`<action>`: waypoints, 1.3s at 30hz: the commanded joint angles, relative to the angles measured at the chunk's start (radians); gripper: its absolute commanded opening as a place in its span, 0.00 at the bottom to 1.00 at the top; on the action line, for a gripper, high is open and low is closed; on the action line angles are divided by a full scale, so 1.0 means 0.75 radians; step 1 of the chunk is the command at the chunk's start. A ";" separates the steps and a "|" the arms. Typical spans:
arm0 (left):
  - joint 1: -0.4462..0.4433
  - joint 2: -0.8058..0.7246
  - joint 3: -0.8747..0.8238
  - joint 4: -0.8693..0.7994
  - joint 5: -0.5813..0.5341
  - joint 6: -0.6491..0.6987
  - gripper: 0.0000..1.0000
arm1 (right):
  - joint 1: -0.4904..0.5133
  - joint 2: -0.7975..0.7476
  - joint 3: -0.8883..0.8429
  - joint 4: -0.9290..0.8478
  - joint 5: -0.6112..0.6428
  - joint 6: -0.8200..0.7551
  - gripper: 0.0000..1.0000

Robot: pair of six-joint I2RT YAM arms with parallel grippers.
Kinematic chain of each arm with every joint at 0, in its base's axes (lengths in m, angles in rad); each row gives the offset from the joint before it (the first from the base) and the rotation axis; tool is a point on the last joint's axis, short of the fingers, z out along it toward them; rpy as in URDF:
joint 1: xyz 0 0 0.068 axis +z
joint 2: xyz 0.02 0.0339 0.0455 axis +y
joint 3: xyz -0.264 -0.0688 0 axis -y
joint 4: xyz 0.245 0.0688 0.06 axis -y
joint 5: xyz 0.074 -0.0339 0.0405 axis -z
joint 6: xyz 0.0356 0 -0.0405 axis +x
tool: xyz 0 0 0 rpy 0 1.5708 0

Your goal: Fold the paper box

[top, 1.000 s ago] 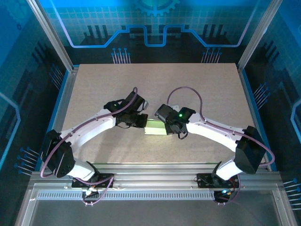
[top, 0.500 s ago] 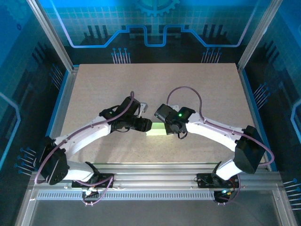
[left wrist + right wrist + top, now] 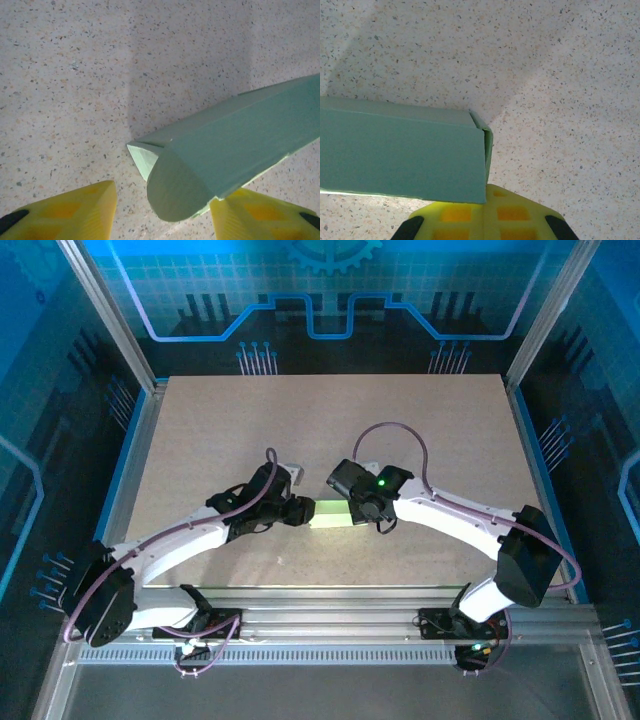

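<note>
**A:** Where do we have the paper box [image 3: 330,512] now?

**B:** It reaches out sideways from the right gripper [image 3: 486,207], over the table [image 3: 75,75], as a slim green tube. The right gripper is clenched. The card edge of the near end runs into the seam between its fingers, so we judge that it pinches the box there.

**A:** And the left gripper [image 3: 162,202]?

**B:** It is at the end of the box farthest from the right gripper. Its yellow fingers [image 3: 80,210] stand apart, released, one on each side of that end, and they hold nothing (one finger is just beside the underside of the box; touching or not, we cannot tell).

**A:** So the step in hand is to close this far end?

**B:** We think so. The rounded flap [image 3: 175,192] hangs open there, and the small side flap [image 3: 142,156] beside it looks only half turned in.

**A:** How do we do it well?

**B:** First the small side flap must go inside, otherwise the rounded flap will probably jam on it. Then we push the rounded flap along the length of the box, straight toward the right gripper, so that its grip takes the force and the box does not swing. We should press slowly — the card looks thin, and a squeeze across the walls would likely dent them.
</note>
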 commanded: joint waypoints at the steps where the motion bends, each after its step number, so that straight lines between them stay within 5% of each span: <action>1: -0.007 0.046 -0.008 0.046 -0.032 -0.025 0.48 | 0.009 0.011 0.039 -0.047 0.001 0.024 0.00; 39: -0.102 0.352 -0.002 -0.048 -0.133 0.132 0.39 | -0.200 0.137 0.287 -0.296 -0.282 -0.038 0.00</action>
